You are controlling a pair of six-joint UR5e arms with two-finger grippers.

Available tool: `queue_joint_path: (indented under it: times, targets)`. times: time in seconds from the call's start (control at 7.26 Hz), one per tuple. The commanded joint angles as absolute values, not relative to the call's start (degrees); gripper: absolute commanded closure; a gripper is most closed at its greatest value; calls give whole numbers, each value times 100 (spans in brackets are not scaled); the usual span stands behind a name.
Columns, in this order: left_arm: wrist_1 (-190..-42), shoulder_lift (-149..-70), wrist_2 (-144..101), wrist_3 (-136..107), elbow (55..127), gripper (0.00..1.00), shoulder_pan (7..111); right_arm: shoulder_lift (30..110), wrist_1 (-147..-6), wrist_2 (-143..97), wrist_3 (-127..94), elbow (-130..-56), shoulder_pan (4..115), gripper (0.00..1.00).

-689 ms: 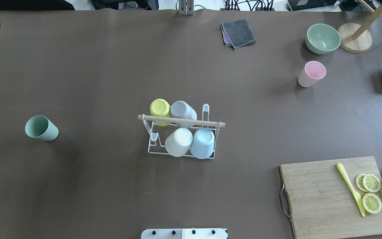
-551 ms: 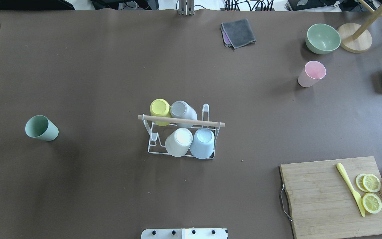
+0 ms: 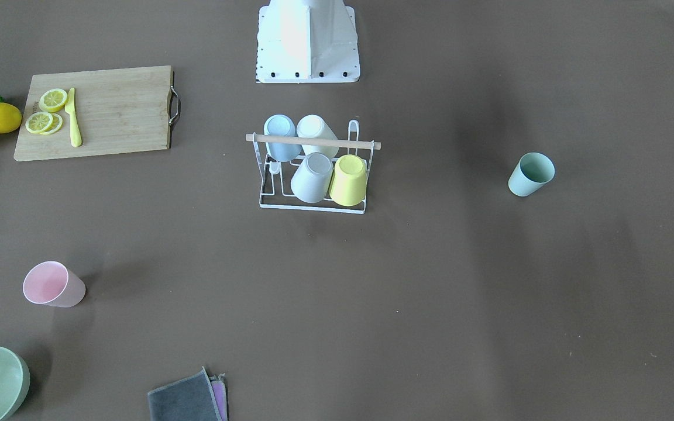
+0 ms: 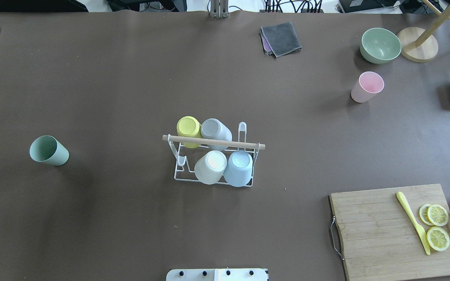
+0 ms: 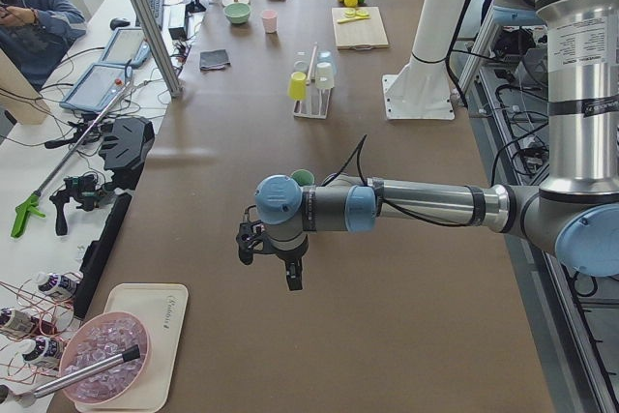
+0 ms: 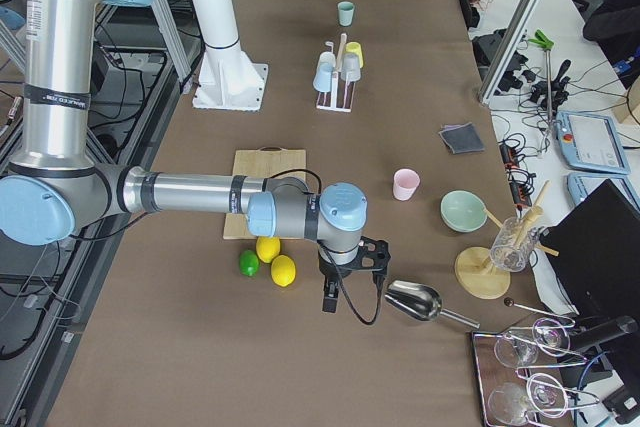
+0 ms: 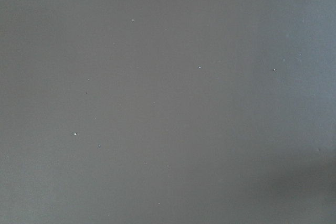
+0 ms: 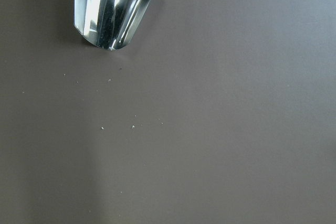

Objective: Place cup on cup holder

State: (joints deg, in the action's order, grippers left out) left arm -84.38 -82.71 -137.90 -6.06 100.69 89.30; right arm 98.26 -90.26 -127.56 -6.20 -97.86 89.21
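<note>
L gripper (image 5: 271, 258), R gripper (image 6: 350, 282): both open. Prob L goes for green cup (image 4: 49, 150): grip wall, invert, seat on cup holder (image 4: 209, 141) free prong (image 4: 181, 160).

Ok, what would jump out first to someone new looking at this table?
The white cup holder dead centre, already carrying four inverted cups. Then two loose cups: a green cup out on the robot's left and a pink cup far right, near the green bowl.
</note>
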Motion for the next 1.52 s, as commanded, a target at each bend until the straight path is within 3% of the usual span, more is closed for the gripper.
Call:
queue_joint_path:
  times: [0.0,1.38]
  targets:
    - [-8315,-8279,-13790,-606,10090,2,8930,9826,-9026,-12762,-624,-9756,8921,0]
    - [-8209,-8306,-13790,-606,10099,2,8930,9791,-9026,-12727,-624,-9747,8921,0]
